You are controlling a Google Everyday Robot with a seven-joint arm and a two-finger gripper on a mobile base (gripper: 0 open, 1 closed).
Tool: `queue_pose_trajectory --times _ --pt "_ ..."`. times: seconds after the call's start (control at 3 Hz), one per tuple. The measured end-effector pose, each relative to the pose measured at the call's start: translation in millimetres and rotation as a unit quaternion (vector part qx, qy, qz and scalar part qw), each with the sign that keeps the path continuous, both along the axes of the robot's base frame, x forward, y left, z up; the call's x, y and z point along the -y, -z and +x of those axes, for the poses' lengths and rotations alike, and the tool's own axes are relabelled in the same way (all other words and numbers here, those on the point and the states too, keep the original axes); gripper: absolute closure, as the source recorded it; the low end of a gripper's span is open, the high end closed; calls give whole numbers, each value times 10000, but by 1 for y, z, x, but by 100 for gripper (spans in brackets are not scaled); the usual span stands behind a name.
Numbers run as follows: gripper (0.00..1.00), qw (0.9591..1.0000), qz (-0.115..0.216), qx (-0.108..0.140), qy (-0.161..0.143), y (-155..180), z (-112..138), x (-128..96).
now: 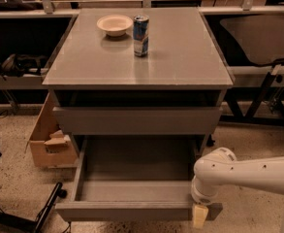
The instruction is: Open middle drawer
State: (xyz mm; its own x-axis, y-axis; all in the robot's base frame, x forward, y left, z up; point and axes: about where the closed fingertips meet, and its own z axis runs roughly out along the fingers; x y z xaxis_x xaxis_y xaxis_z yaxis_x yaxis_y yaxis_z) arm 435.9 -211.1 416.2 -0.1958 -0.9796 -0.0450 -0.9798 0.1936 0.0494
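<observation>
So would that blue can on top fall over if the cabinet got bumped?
Probably easily: the can stands upright, tall and narrow, so a nudge may tip it, and on its side it would likely roll. The gripper is low at the open middle drawer's front right corner, well below it.

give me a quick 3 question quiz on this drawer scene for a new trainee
1. Fill in: on the cabinet top, the can stands next to a ____.
2. Where is the gripper? A on the cabinet top; B at the front right corner of the middle drawer; C beside the can.
3. True or false: the middle drawer is fully shut.
Key: 1 bowl; 2 B; 3 false.
</observation>
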Motion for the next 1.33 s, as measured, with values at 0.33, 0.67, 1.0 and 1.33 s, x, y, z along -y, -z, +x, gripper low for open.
queue_pose_trajectory --times 0.33,0.67,1.0,1.33 --pt "0 10000 0 -14 -3 1 -2 0" --pt "18 9999 -22 -149 -31 4 -39 3" --pt "41 9992 -151 -357 21 5 -83 13" --pt "64 9992 -155 -364 22 3 -84 13"
